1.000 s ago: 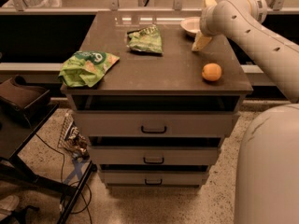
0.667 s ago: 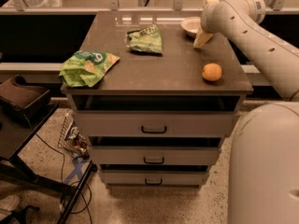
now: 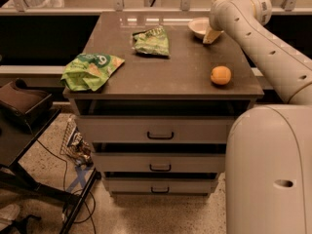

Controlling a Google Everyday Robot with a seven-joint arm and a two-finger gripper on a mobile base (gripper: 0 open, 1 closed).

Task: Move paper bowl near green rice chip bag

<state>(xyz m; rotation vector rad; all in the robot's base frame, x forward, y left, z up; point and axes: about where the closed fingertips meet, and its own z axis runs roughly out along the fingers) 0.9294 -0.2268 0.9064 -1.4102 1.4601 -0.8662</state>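
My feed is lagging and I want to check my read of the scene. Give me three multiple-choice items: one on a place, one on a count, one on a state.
1. Where is the paper bowl?
A) back right of the cabinet top
B) front left edge
C) inside a drawer

2. How many snack bags lie on top?
A) one
B) two
C) four

3. How does the bowl stand?
A) upside down
B) upright
C) on its side

Answers:
1 A: it sits at the back right, beside the gripper.
2 B: the green rice chip bag lies front left, the darker bag farther back.
3 B: its hollow faces up.
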